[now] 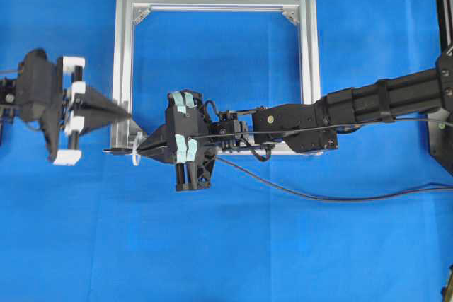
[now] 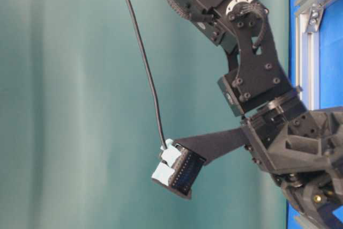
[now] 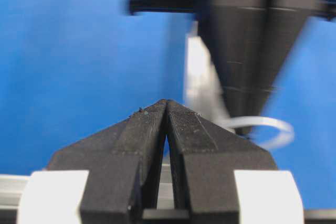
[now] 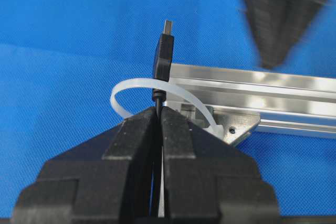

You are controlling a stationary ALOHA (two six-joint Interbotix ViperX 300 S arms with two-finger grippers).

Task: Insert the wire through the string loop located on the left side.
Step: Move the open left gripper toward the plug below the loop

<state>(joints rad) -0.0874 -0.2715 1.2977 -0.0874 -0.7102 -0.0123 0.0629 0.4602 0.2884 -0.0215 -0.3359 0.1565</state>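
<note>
Right gripper (image 4: 158, 113) pinching wire (image 4: 163, 56) just behind plug. Plug's long axis points 12 o'clock in wrist view, tip already through string loop (image 4: 131, 85). Left gripper (image 3: 166, 103) pressed together, empty, at 11 o'clock of loop.

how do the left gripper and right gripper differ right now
The right gripper is shut on the wire, plug poking past the string loop; the left gripper is shut on nothing. The right gripper sits at the aluminium frame's lower left corner; the left gripper is outside the frame's left rail. Both have black tapered fingers.
</note>
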